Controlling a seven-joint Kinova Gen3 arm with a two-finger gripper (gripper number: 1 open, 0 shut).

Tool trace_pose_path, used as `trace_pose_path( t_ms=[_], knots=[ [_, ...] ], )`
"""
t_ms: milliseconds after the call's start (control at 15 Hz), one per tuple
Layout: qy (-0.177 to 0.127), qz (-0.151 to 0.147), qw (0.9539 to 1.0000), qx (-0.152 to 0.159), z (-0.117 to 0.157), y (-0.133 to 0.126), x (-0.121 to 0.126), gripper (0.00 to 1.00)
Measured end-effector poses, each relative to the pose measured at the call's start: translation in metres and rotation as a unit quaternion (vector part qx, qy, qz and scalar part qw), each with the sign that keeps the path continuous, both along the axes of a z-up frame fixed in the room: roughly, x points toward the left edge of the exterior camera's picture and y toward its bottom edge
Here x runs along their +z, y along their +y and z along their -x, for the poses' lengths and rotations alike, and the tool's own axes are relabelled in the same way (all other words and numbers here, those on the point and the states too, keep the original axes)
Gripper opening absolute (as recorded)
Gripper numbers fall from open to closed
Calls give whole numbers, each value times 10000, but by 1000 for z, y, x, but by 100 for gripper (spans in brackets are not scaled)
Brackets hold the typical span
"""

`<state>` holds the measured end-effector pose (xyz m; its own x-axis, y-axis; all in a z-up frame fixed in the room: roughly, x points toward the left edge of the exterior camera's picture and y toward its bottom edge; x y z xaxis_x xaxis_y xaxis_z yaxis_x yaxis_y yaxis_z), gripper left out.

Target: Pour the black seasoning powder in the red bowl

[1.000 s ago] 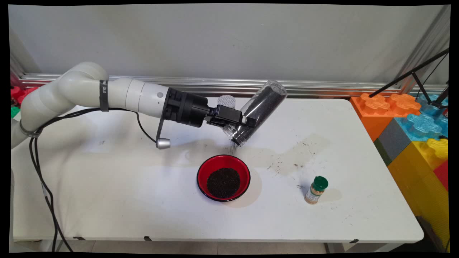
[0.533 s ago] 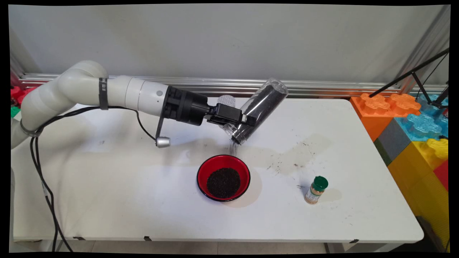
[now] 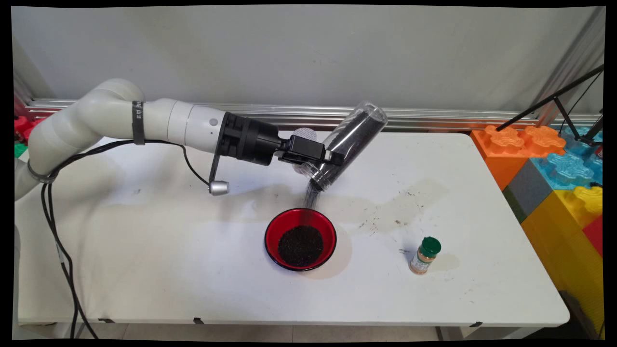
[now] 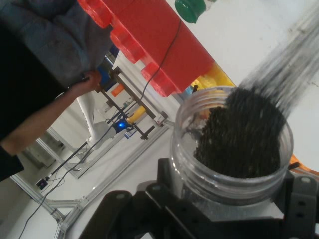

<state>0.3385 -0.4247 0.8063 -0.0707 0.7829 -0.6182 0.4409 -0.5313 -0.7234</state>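
The gripper (image 3: 332, 160) has its fingers squeezed tight on a clear jar (image 3: 348, 144), tipped mouth down. Black grains (image 3: 311, 195) pour into the red bowl (image 3: 300, 239) in the middle of the surface (image 3: 144, 260)

We see the jar (image 3: 348, 145) tilted above and behind the bowl (image 3: 300, 239) on the table (image 3: 144, 270); the spice bottle (image 3: 425, 255) stands right of the bowl.
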Motion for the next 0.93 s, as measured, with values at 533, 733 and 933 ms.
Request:
trace_pose_path(
  t_ms=[533, 733, 933],
  knots=[
    [31, 58, 10000, 2, -1, -2, 3, 0],
    [41, 67, 10000, 4, -1, -2, 5, 0],
    [47, 67, 10000, 8, -1, -1, 5, 0]
  ],
)
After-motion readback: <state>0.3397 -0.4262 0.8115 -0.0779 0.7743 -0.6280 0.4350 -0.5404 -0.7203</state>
